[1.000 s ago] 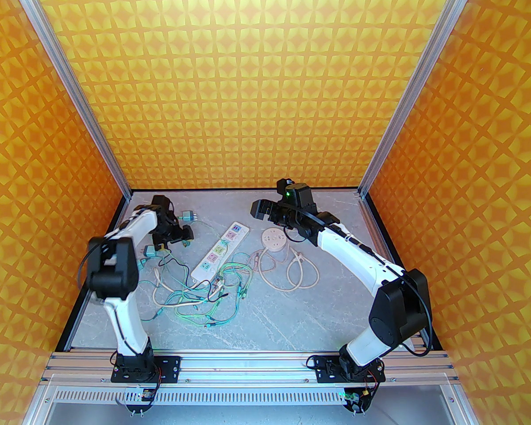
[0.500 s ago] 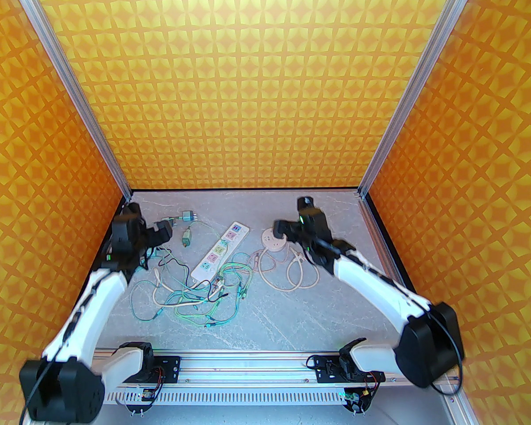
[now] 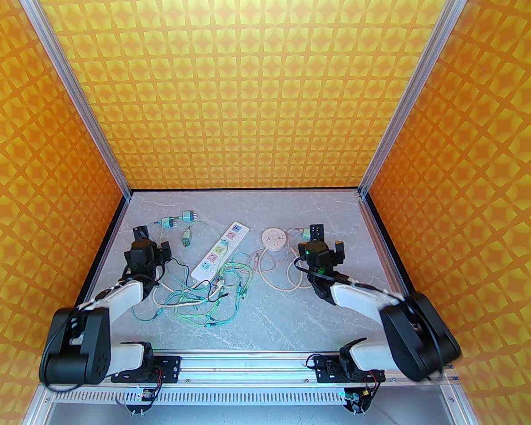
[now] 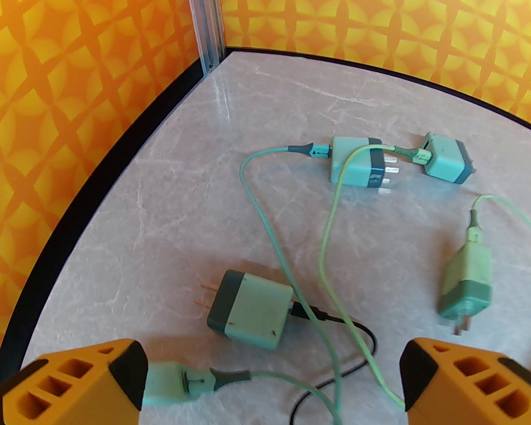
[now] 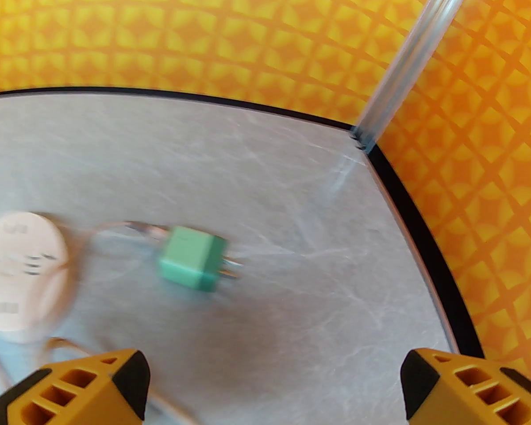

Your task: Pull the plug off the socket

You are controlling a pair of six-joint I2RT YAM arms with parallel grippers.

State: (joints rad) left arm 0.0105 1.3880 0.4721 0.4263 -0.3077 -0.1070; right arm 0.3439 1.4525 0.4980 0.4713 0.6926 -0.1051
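Six loose plugs (image 4: 250,310), one strip socket (image 3: 221,248), one round socket (image 3: 274,240)

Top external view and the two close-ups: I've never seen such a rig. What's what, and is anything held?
It's a robot: left arm and right arm, bolted at the near edge of the table. The wide picture looks down from above and behind; the close-ups come from wrist cameras, orange fingertips at the bottom. On the table lie a power strip, a round socket, tangled cables and loose plugs. The left gripper hangs open by a teal adapter; the right gripper is open near a green plug. Neither holds anything.
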